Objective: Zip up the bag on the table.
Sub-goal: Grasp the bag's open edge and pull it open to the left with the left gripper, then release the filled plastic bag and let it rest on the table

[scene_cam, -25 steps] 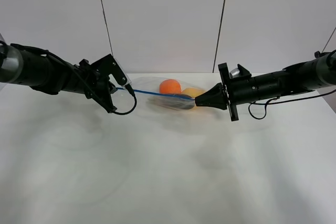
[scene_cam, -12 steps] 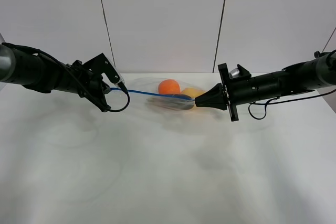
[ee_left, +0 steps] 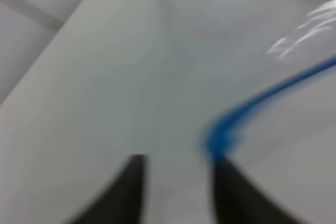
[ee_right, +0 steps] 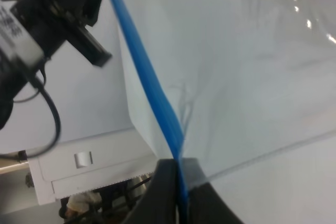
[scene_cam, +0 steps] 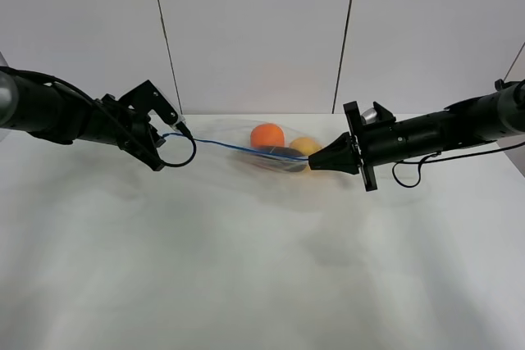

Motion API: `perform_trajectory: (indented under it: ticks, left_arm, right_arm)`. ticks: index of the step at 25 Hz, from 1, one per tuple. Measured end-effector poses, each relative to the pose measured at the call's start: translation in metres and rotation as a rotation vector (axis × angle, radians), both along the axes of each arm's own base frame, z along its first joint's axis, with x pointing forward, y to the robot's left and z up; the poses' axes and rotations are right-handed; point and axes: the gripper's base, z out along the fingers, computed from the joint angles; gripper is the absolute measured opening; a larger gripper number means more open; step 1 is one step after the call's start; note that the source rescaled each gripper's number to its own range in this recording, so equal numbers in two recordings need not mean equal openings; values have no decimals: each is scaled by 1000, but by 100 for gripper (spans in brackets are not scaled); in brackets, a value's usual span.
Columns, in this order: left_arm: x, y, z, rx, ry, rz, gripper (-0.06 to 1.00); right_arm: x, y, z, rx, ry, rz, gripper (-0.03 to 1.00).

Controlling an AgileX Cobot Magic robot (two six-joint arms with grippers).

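- Clear crinkly plastic zip bag (scene_cam: 244,152) holding orange, yellow and purple produce lies at the far middle of the white smooth table (scene_cam: 262,268).
- Right gripper (ee_right: 176,169), over the table's far right, pinches the blue zipper strip (ee_right: 147,77), probably to anchor it taut.
- Left gripper (ee_left: 176,166), over the table's far left, has its fingers spread, nothing between them. The strip end is beside one fingertip, so zipping is likely done.

Looks down from high in front over the whole counter (scene_cam: 262,284); peers close past the left tool (ee_left: 178,187) and right tool (ee_right: 178,190) from the wrists; shares the zipper strip (scene_cam: 230,147).
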Motion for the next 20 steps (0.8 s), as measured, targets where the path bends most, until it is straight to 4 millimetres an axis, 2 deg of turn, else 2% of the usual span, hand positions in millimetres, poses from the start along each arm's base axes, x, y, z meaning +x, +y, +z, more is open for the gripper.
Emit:
perform_trajectory:
  ticks: [1,2,5,7,10,11,15,17,20]
  left_arm:
    - [0,2,0,-7,-4,22,70]
    - [1,2,1,-9,-7,34,80]
    - [2,7,1,-1,-22,72,96]
    - [3,16,2,-10,-23,106,99]
    - [4,40,1,-90,-19,250,100]
    - [4,40,1,-90,-19,250,100]
    - [3,68,0,-262,-6,470,94]
    - [2,74,-1,-400,22,517,93]
    - [2,74,-1,-481,42,497,93]
  right_arm:
    - [0,0,0,-2,0,2,0]
    - [0,0,0,-2,0,3,0]
    - [0,0,0,-4,0,4,0]
    - [0,0,0,-4,0,4,0]
    - [0,0,0,-4,0,5,0]
    - [0,0,0,-4,0,5,0]
    - [0,0,0,-4,0,5,0]
    - [0,0,0,-4,0,5,0]
    - [0,0,0,-4,0,5,0]
